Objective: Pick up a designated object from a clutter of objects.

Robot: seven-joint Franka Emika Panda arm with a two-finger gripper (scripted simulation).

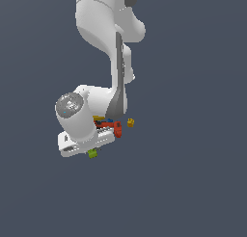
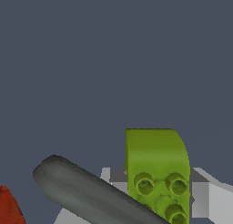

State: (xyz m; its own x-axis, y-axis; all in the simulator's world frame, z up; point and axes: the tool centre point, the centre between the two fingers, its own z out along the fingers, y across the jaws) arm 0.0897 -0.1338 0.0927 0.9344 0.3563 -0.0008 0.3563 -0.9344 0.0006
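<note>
Wrist view puts a green studded brick [image 2: 157,173] near the lens: lime green, with a rounded upper corner and three round studs on its face. It sits between the pale grey parts of the hand [image 2: 159,191], whose fingers [image 2: 200,198] show on either side of it, so the hand appears to be pinching the brick. A dark grey rounded bar [image 2: 86,191] crosses diagonally in front of the brick's lower corner, and what it belongs to cannot be told. A dark red object [image 2: 8,207] shows only as a sliver at the frame's corner. Beyond these lies the plain slate-blue ground [image 2: 113,59].

From the exterior view, the white arm [image 1: 103,48] reaches down from above and bends over the clutter, hiding most of it. The green brick [image 1: 92,153] peeks out under the white body of the hand [image 1: 87,143], on the near side of the pile. Just behind the hand, an orange-red power drill [image 1: 114,128] lies partly covered, with a glimpse of something yellow [image 1: 99,118] and a small blue piece [image 1: 109,120] at its far edge. A little yellow piece [image 1: 130,122] sits apart from the rest, towards the exterior view's right. No container is visible; everything but the green brick rests on the flat ground [image 1: 193,183].
</note>
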